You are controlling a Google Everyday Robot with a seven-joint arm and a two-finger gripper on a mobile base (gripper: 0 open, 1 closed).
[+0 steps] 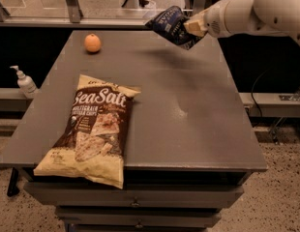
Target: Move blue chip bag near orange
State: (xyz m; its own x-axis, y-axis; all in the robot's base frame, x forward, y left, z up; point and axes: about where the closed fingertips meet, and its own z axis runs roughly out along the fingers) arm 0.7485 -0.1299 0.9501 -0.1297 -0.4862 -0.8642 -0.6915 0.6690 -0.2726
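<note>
The blue chip bag (170, 24) is a small dark navy glossy bag with white lettering. It hangs tilted in the air above the far right part of the grey table (188, 110). My gripper (192, 27) comes in from the upper right on a white arm and is shut on the bag's right end. The orange (92, 43) sits on the table at the far left, well to the left of the bag and apart from it.
A large cream-and-brown "Sea Salt" chip bag (92, 129) lies at the table's front left, overhanging the front edge. A white pump bottle (25, 82) stands on a ledge left of the table. A glass partition runs behind the far edge.
</note>
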